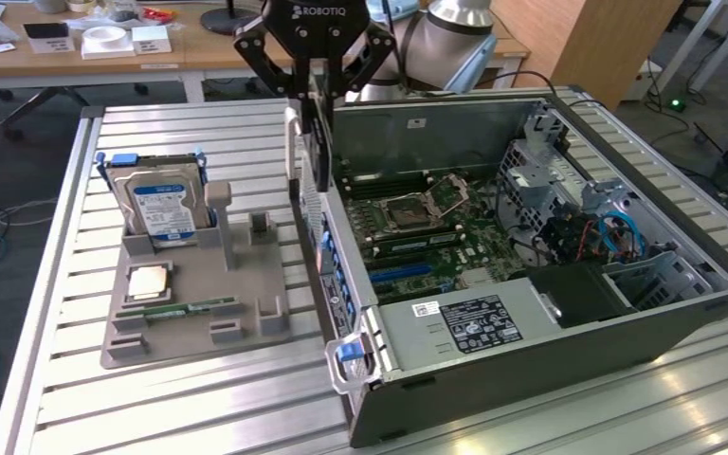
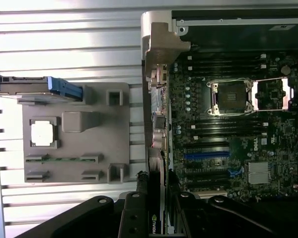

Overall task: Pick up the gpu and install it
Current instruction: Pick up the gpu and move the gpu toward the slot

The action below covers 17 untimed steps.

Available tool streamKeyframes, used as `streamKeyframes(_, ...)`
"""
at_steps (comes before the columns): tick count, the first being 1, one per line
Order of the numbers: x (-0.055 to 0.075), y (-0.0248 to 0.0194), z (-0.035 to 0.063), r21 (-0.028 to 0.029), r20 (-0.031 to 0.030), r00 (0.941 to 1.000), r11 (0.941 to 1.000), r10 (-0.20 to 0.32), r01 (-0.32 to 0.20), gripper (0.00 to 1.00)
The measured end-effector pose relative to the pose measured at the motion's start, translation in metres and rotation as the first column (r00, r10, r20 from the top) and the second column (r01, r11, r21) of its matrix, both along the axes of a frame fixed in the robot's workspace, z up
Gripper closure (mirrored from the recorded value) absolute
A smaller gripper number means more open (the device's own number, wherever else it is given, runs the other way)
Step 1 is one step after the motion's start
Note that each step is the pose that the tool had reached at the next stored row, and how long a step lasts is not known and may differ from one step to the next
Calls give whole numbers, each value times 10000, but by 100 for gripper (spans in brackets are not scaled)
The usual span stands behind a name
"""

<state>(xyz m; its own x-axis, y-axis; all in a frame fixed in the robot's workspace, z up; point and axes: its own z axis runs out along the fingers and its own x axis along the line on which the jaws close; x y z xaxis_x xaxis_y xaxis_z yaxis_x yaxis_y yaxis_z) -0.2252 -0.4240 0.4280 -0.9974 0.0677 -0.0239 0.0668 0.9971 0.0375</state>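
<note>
My gripper [image 1: 318, 100] hangs above the table, shut on the gpu [image 1: 319, 156]. The card hangs edge-on below the fingers, with its silver bracket toward the exterior view's left. It sits over the rear wall of the open computer case [image 1: 667, 313], above the motherboard [image 1: 434, 227] and apart from it. In the wrist view the gpu [image 2: 156, 213] shows as a thin dark edge clamped between the two black fingers [image 2: 140, 198], in line with the case's rear wall. The blue expansion slot [image 2: 206, 155] lies on the board beside it.
A grey parts holder [image 1: 200, 327] lies on the slatted table on the exterior view's left. It carries an upright silver hard drive [image 1: 162, 204], a processor chip [image 1: 147, 280] and a narrow green memory stick [image 1: 187, 306]. Desks and cables stand beyond the table.
</note>
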Motion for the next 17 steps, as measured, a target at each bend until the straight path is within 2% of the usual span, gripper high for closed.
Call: streamKeyframes(17,140,0,0,5,0,10000,10000,12,-12,74)
